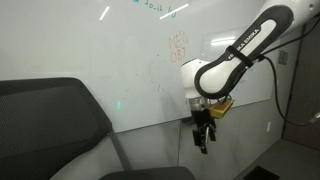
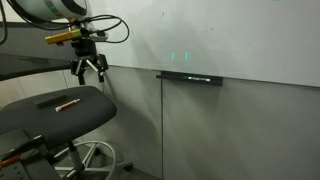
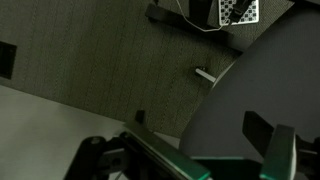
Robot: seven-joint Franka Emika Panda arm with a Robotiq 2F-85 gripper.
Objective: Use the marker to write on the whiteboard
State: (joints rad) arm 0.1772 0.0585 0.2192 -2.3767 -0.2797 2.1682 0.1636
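Note:
The marker [image 2: 67, 103], a short orange-red stick, lies flat on the grey chair seat [image 2: 40, 118]. My gripper [image 2: 88, 66] hangs above the seat, pointing down, open and empty, a short way above and to the right of the marker. It also shows in an exterior view [image 1: 203, 135] just below the whiteboard's lower edge. The whiteboard [image 1: 110, 55] is large, glossy and white with faint scribbles, and it covers the upper part of the wall in both exterior views [image 2: 230, 35]. In the wrist view the gripper [image 3: 185, 148] has its fingers wide apart over the seat edge. The marker is not in that view.
A long dark bar [image 2: 190, 77] sits on the ledge under the board. A dark grey chair back [image 1: 45, 125] fills the lower left. An orange-yellow part [image 2: 62, 36] sticks out at my wrist. Chair legs [image 2: 85, 160] and carpet lie below.

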